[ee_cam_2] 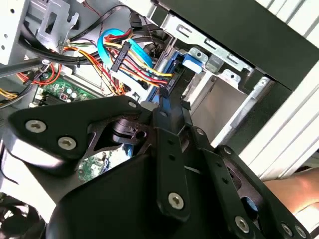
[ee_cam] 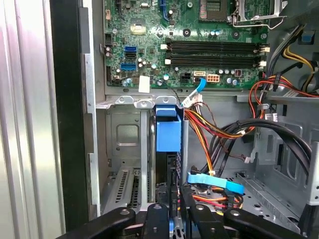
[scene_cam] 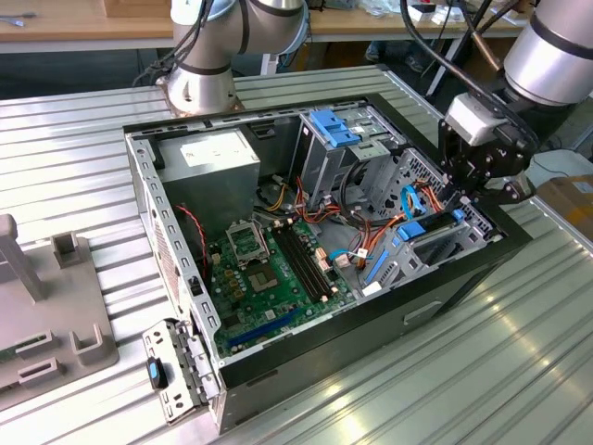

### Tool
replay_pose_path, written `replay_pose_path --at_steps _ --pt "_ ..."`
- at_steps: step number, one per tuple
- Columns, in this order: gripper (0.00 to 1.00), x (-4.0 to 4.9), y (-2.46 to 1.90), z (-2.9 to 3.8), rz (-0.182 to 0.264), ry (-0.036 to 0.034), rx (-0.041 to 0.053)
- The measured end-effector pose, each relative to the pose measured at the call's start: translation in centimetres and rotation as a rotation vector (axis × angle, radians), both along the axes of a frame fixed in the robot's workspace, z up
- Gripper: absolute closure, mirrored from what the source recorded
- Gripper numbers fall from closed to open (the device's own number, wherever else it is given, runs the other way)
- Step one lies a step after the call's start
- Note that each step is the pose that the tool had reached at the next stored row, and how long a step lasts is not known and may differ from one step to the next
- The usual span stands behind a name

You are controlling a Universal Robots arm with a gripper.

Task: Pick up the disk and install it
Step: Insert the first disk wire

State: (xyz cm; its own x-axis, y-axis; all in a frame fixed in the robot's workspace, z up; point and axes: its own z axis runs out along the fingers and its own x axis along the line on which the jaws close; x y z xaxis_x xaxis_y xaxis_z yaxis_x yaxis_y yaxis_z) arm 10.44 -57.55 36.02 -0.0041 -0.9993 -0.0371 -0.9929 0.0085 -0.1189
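Observation:
The disk (scene_cam: 434, 234) stands on edge in the drive bay at the corner of the open computer case (scene_cam: 445, 297) toward the exterior view's right. Its dark body sits between bright blue rails. In the first wrist view the disk (ee_cam: 167, 132) shows edge-on with a blue rail end on top, between grey bay walls. My gripper (scene_cam: 463, 199) hangs directly over its end nearest the case wall. The black fingers (ee_cam: 160, 221) flank the disk's dark edge, but the gripper (ee_cam: 174, 214) is slightly open and not holding it. In the second wrist view the gripper (ee_cam_2: 167, 107) meets the disk (ee_cam_2: 172, 79) next to a bundle of cables.
Red, yellow and blue cables (ee_cam: 209, 139) crowd the bay's side. The green motherboard (scene_cam: 269, 269) lies in the case middle. A grey power supply (scene_cam: 208, 158) and a metal cage with a light-blue latch (scene_cam: 334, 130) stand at the back. A grey fixture (scene_cam: 46, 306) sits on the exterior view's left.

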Motion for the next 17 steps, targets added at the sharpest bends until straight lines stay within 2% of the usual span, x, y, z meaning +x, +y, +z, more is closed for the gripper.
replay_pose_path --at_steps 1,5,9,10,15,17 --pt "0.76 0.00 0.00 1.18 0.000 0.0000 0.0000" --pt "0.76 -0.02 0.00 1.23 0.000 -0.0001 0.0000" --pt "0.76 -0.64 0.28 1.24 0.000 -0.0005 0.0000" --pt "0.76 -0.89 0.63 1.23 -0.001 -0.0004 0.0001" --pt "0.76 -0.93 0.69 1.24 -0.001 -0.0004 0.0000" --pt "0.76 -1.21 1.38 1.23 -0.001 -0.0004 0.0002"
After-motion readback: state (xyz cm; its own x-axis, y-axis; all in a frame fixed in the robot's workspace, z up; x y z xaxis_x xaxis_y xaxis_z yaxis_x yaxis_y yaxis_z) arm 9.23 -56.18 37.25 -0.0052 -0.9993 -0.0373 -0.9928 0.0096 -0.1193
